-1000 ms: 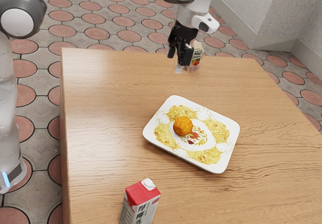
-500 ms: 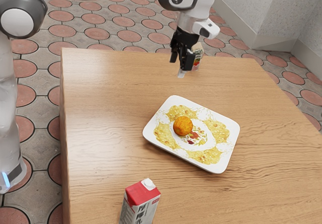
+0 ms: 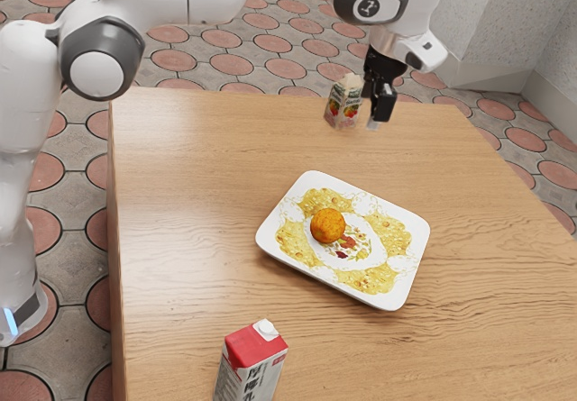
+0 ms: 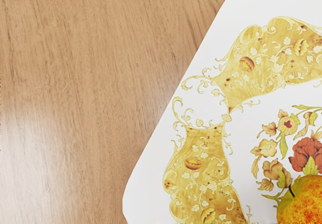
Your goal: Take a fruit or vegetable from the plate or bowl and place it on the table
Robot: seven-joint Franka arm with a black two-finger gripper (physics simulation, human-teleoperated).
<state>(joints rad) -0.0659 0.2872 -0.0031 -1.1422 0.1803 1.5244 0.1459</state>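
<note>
The gripper is high over the table's far part, beyond the plate in the exterior view, with its two black fingers apart and nothing between them. An orange-yellow round fruit rests on the white rectangular plate, a little off its middle. The plate has yellow floral patterns and lies flat on the table. In the wrist view, part of the fruit shows at the lower right corner, over the plate.
A red-topped carton stands at the table's near edge in the exterior view. Another carton with fruit pictures stands near the far edge, close beside the gripper toward the exterior view's left.
My gripper has moved toward the exterior view's right, past the far carton, which it earlier partly covered. The fruit, the plate and both cartons have stayed where they were.
</note>
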